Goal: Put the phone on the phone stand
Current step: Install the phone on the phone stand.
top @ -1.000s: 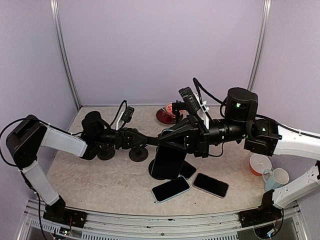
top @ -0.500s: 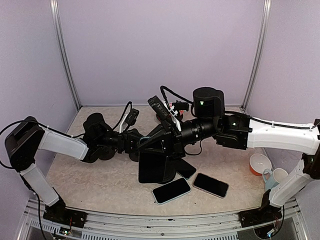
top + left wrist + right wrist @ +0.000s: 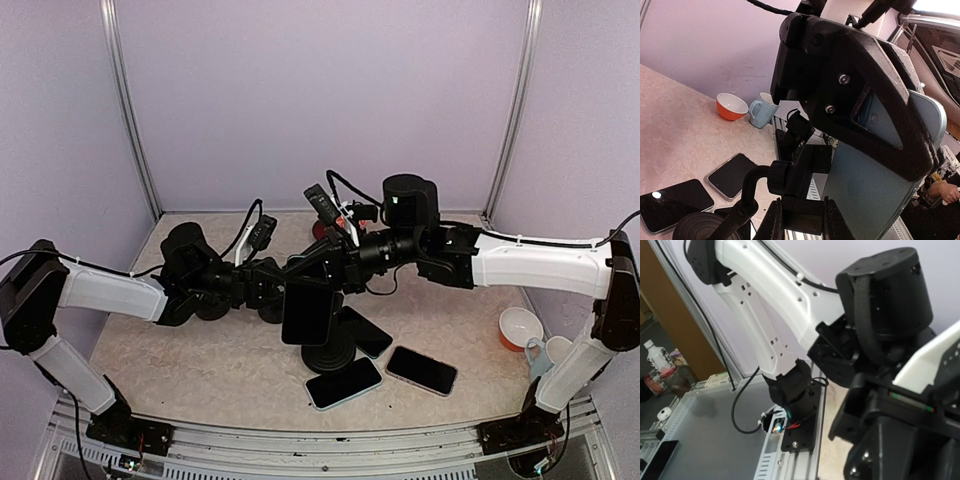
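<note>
L claw (image 3: 802,224) pinches the black jointed-arm phone stand (image 3: 751,186) by its cradle block, steadying it so it won't tip or swing. The light-blue-backed slab phone (image 3: 307,312) hangs upright against that cradle, above the round base. R claw (image 3: 314,278) is clamped on its top edge for a straight drop-in. Can't tell if it's seated yet.

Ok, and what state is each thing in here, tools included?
left tool: shut on the phone stand.
right tool: shut on the phone.
phone stand: base off the table, cradle gripped.
phone: upright at the cradle; seated or not, cannot tell.
spare phones: three, lying flat.
bowl: upright.
mug: upright.
</note>
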Available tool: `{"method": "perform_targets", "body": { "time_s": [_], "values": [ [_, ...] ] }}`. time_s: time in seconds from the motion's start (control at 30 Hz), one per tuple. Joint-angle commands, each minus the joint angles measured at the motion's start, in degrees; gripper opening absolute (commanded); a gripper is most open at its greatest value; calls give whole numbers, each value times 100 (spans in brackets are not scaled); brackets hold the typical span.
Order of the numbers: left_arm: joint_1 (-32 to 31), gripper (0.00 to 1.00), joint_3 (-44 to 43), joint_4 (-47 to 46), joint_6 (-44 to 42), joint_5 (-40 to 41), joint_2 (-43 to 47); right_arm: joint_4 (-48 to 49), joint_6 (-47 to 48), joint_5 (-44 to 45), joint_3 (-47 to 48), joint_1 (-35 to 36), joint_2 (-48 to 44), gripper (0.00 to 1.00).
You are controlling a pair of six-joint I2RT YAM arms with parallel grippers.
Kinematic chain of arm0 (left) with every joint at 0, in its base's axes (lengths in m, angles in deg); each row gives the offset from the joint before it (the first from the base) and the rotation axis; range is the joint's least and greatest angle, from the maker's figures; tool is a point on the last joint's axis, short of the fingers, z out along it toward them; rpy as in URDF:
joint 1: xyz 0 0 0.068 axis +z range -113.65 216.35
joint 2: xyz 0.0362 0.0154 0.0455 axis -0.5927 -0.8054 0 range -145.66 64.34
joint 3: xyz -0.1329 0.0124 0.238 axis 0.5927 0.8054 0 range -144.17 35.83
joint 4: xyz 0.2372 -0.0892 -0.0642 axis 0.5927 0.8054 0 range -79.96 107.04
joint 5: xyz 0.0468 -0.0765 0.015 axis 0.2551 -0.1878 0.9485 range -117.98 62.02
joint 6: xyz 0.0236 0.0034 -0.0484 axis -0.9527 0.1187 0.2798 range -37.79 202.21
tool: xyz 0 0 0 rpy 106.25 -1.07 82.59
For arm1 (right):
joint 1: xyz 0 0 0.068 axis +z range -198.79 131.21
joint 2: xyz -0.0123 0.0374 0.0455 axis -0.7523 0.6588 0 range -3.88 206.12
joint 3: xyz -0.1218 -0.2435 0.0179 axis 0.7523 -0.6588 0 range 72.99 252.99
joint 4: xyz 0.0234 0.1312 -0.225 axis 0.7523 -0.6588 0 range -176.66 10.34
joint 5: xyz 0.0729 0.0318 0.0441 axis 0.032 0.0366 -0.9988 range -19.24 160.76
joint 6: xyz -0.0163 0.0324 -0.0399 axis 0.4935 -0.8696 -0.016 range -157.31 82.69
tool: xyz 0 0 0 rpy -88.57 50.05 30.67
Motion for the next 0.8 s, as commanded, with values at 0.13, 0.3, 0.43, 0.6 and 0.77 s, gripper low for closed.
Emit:
{"method": "perform_targets", "body": {
  "time_s": [0.13, 0.3, 0.43, 0.6, 0.77],
  "values": [
    [-21, 0, 10, 27, -365, 79, 430, 490, -42, -52, -255, -205, -8, 0],
    [10, 0, 11, 68, -388, 96, 467, 390, 74, -37, -379, -233, 24, 0],
    [24, 0, 19, 59, -386, 94, 497, 419, 145, 71, -563, -241, -4, 0],
    [24, 0, 75, 18, -381, 85, 500, 716, 107, 42, -858, -309, -83, 0],
    [41, 0, 141, -4, -375, 109, 492, 687, 79, 191, -981, -413, -81, 0]
  ]
}}
